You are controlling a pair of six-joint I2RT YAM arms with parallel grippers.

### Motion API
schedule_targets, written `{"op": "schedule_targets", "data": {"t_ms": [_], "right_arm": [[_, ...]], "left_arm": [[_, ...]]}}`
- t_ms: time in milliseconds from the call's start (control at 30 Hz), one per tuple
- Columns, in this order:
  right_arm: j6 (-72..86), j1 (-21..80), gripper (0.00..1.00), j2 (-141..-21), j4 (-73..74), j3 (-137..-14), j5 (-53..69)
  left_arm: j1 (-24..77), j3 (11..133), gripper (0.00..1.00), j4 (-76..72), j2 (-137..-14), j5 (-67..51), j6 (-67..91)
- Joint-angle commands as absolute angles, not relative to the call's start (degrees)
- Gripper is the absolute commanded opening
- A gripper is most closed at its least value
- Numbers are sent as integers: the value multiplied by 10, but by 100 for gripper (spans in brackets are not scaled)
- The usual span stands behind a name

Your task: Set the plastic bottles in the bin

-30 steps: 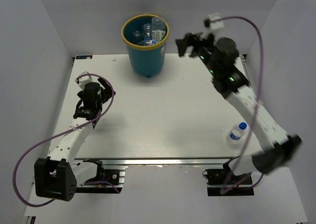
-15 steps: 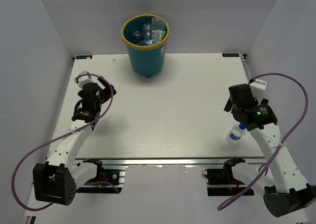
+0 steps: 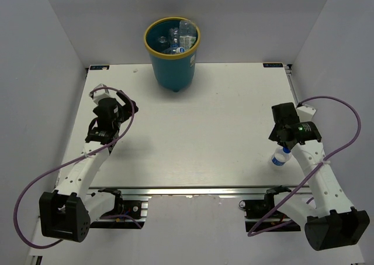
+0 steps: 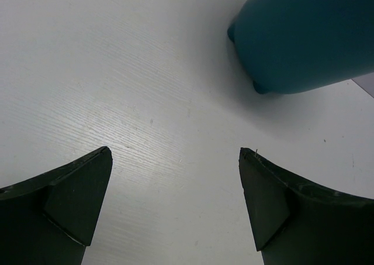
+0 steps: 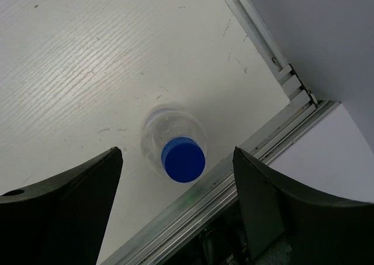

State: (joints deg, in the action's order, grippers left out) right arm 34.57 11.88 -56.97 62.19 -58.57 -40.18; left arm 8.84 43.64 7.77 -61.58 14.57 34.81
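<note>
A clear plastic bottle (image 3: 281,157) with a blue cap (image 5: 183,159) stands upright near the table's front right edge. My right gripper (image 3: 281,143) hangs right over it, open. In the right wrist view its fingers (image 5: 87,183) flank the cap without touching it. The teal bin (image 3: 173,72) with a yellow rim stands at the back centre, with several plastic bottles (image 3: 178,35) inside. My left gripper (image 3: 125,107) is open and holds nothing, well above the left side of the table. The left wrist view shows the bin's base (image 4: 304,37) ahead to the right.
An aluminium rail (image 5: 234,171) runs along the table's front edge just beyond the standing bottle. White walls (image 3: 52,72) close in the left, back and right sides. Purple cables (image 3: 345,110) loop off both arms.
My right arm has swung from the back right, near the bin, down to the front right over the standing bottle. Its jaws have narrowed slightly. The left arm barely moved.
</note>
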Motion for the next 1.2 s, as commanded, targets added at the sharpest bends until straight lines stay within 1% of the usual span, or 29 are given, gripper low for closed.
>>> {"op": "schedule_targets", "data": {"t_ms": [0, 200, 300, 367, 500, 600, 633, 767, 933, 1000, 1100, 1133, 1167], "right_arm": [[355, 101, 80, -571, 595, -572, -369], [387, 96, 74, -600, 621, -575, -383], [393, 95, 72, -613, 633, -578, -384], [424, 95, 72, -629, 671, -587, -398], [440, 94, 72, -647, 701, -595, -402], [471, 94, 69, -662, 740, -606, -420], [472, 94, 63, -661, 740, -606, -423], [454, 93, 52, -659, 723, -603, -414], [440, 94, 41, -663, 714, -601, -407], [435, 94, 34, -655, 707, -600, -406], [427, 94, 17, -638, 700, -603, -403], [420, 94, 9, -634, 697, -605, -403], [414, 93, 6, -622, 690, -607, -403]], "left_arm": [[91, 453, 98, 90, -613, 145, 348], [91, 448, 98, 87, -600, 142, 348], [90, 449, 98, 90, -593, 144, 350], [90, 447, 98, 91, -588, 146, 350], [91, 441, 98, 89, -577, 151, 352], [90, 444, 98, 94, -575, 152, 352], [91, 444, 98, 95, -572, 154, 352], [91, 442, 98, 98, -568, 164, 352], [90, 440, 98, 98, -562, 164, 352], [91, 441, 98, 98, -561, 165, 352], [91, 439, 98, 97, -561, 164, 352], [90, 440, 98, 97, -562, 165, 352], [91, 440, 98, 97, -562, 164, 352]]}}
